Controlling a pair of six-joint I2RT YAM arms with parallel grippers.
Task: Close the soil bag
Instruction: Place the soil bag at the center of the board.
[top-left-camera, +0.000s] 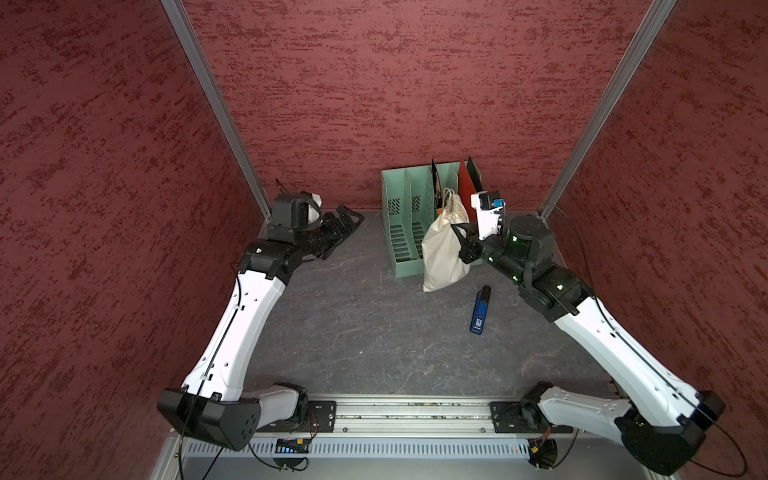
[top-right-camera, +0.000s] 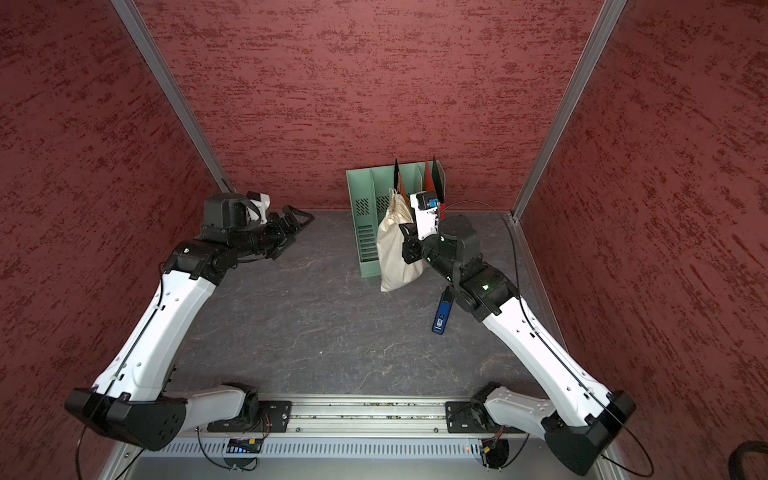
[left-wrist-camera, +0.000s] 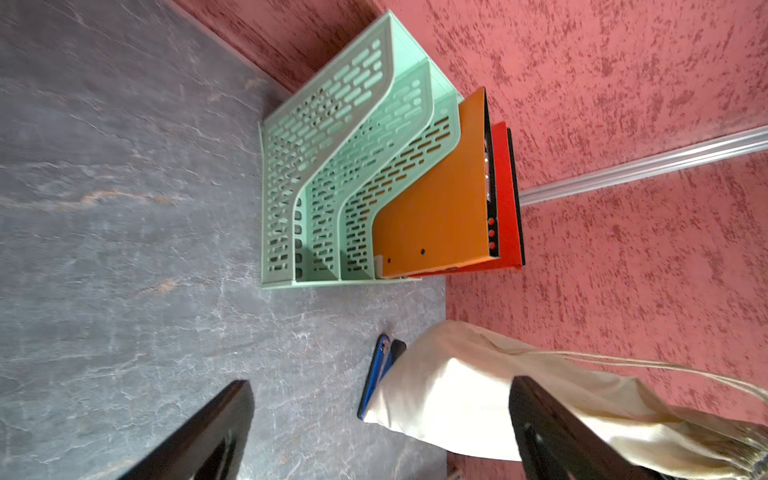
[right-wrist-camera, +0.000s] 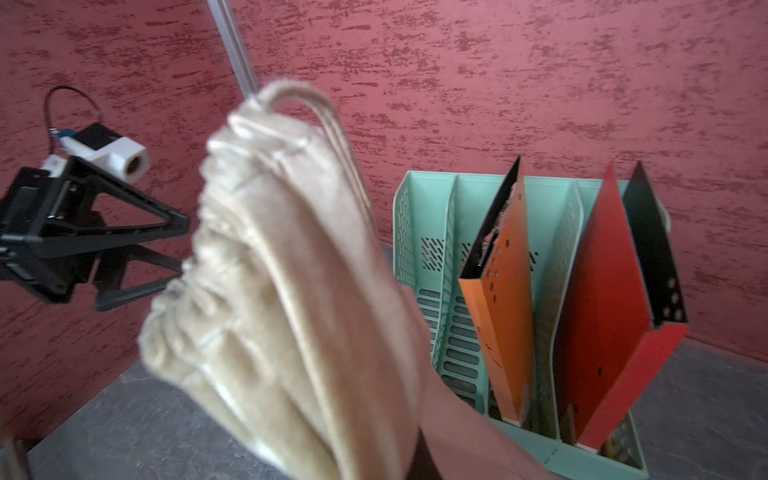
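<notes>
By the green rack (top-left-camera: 401, 232), my right hand (top-left-camera: 459, 232) pinches the soil bag (top-left-camera: 440, 257); mouth looks cinched, basically done, left hand (top-left-camera: 351, 218) hangs open.

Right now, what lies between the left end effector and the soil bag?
Only bare tabletop and the left part of the green rack; in the left wrist view nothing else stands between the left end effector and the soil bag.

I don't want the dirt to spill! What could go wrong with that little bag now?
1. Only the right fingers seem to pinch the tall soil bag; if the cloth slips, it may topple onto the blue tool beside it.
2. The left fingers are open and far away, so the cords may loosen before they help.
</notes>
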